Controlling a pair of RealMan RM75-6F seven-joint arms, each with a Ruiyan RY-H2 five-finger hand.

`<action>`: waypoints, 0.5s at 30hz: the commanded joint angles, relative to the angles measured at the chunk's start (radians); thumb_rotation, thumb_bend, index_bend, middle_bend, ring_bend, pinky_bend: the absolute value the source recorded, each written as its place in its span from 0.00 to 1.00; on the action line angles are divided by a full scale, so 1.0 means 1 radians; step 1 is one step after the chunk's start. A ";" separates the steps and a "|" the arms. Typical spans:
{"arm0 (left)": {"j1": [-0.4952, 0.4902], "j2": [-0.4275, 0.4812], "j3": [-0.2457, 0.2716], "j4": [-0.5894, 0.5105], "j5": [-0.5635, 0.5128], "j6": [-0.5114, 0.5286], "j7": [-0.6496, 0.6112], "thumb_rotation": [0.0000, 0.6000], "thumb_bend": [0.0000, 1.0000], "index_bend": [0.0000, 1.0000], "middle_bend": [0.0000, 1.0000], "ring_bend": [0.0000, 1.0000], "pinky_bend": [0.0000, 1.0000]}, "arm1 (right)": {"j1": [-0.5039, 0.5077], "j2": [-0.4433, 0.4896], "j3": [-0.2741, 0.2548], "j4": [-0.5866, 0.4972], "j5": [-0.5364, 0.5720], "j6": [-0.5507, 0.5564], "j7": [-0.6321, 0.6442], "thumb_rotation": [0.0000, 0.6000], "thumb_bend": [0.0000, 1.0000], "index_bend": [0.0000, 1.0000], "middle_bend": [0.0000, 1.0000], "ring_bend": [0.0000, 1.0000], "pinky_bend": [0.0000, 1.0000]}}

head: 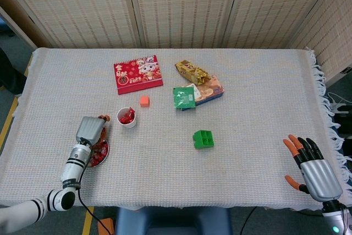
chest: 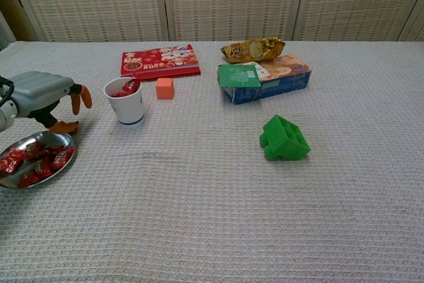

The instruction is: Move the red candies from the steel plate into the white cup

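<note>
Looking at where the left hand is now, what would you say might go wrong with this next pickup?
The left hand reaches down at the far edge of the steel plate; pressing the rim might tip it and scatter the red candies. The white cup stands close by, so a careless lift might knock it over and spill the candies inside.

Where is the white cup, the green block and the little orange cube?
white cup (chest: 127,107), chest view, on its front wall.
green block (chest: 284,138), chest view, on its top face.
orange cube (chest: 164,88), chest view, on its front face.

Cup (chest: 124,102) stands right of plate (chest: 26,147), candies (chest: 36,162) inside.
</note>
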 commanded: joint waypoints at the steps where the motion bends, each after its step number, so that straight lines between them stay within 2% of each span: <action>1: -0.013 -0.006 -0.002 -0.006 -0.028 -0.009 0.038 1.00 0.37 0.31 0.38 0.82 1.00 | 0.000 0.000 0.000 0.001 0.001 0.000 0.000 1.00 0.13 0.00 0.00 0.00 0.00; 11: -0.054 0.006 0.013 -0.074 -0.170 -0.008 0.258 1.00 0.37 0.31 0.37 0.82 1.00 | 0.000 0.003 0.000 0.001 0.001 0.000 0.005 1.00 0.13 0.00 0.00 0.00 0.00; 15: -0.064 0.010 0.017 -0.097 -0.214 0.010 0.311 1.00 0.37 0.30 0.38 0.82 1.00 | -0.001 0.004 0.000 0.001 -0.001 0.004 0.009 1.00 0.12 0.00 0.00 0.00 0.00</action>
